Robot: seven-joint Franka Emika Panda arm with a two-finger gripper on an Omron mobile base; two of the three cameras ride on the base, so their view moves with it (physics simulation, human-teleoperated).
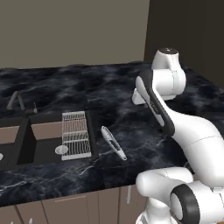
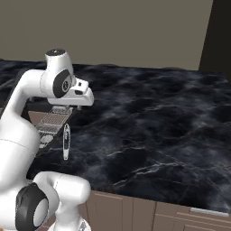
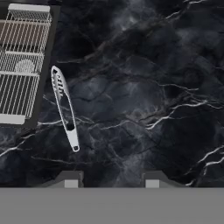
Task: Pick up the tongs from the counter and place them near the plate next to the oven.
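Left base view: tongs point(image 1: 113, 142) lie flat on the black marble counter point(image 1: 109, 92), just beside the sink's white wire rack point(image 1: 75, 134); slim metal arms.
Right base view: gripper point(image 2: 72, 107) hangs above the tongs point(image 2: 66, 141), apart; the approach step, I judge.
Hand view: finger tips point(image 3: 71, 179) stand apart, nothing between; tongs point(image 3: 64, 107) off left. Next: shift over them, descend.

1. My own arm hides my gripper in the left base view; only my fingertips point(image 3: 72, 180) show in the hand view.
2. The sink point(image 1: 26, 144) runs off the left edge; my arm covers part of the wire rack point(image 2: 52, 122) in the right base view.
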